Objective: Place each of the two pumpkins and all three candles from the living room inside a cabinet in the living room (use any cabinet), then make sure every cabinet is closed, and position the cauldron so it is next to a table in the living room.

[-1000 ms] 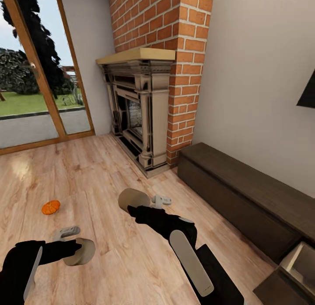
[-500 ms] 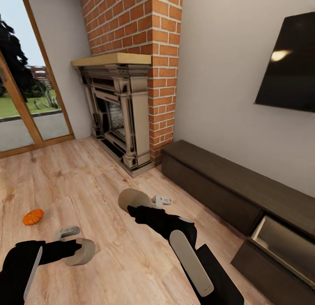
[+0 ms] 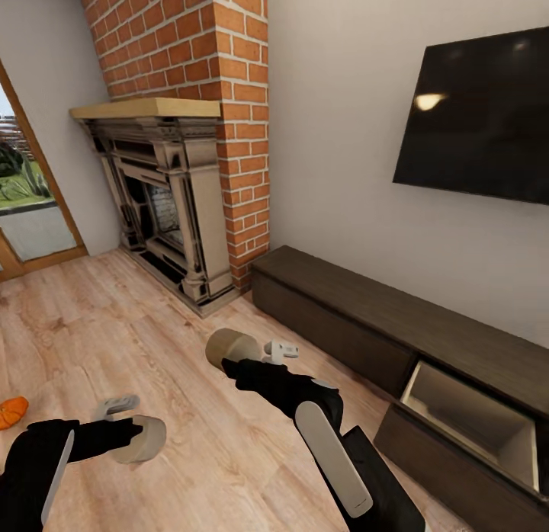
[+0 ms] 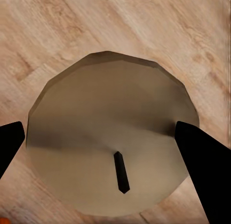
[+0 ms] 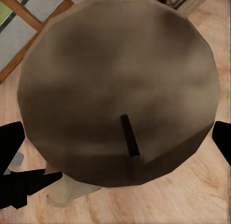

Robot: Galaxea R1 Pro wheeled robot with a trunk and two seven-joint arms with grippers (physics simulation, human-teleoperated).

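Observation:
My left gripper [image 3: 131,429] is shut on a beige candle [image 3: 145,439], held low over the wood floor; its round top and dark wick fill the space between the black fingers [image 4: 199,161] in the left wrist view. Further forward, my right gripper [image 3: 248,354] is shut on a second candle [image 3: 227,347], whose wicked top [image 5: 120,89] shows in the right wrist view. An orange pumpkin [image 3: 11,411] lies on the floor at the far left edge. The long dark cabinet [image 3: 343,311] runs along the right wall, one drawer [image 3: 473,419] pulled open with a pale interior.
A beige ornate fireplace [image 3: 164,212] stands under a brick chimney [image 3: 206,52] ahead. A black TV [image 3: 480,113] hangs on the wall above the cabinet. A glass door [image 3: 23,212] is at the far left. Open wood floor [image 3: 114,326] lies between me and the fireplace.
The camera has swung right: fireplace and pumpkin slid toward the left edge, and the TV and open drawer came further into view. Both arms keep their pose and their candles.

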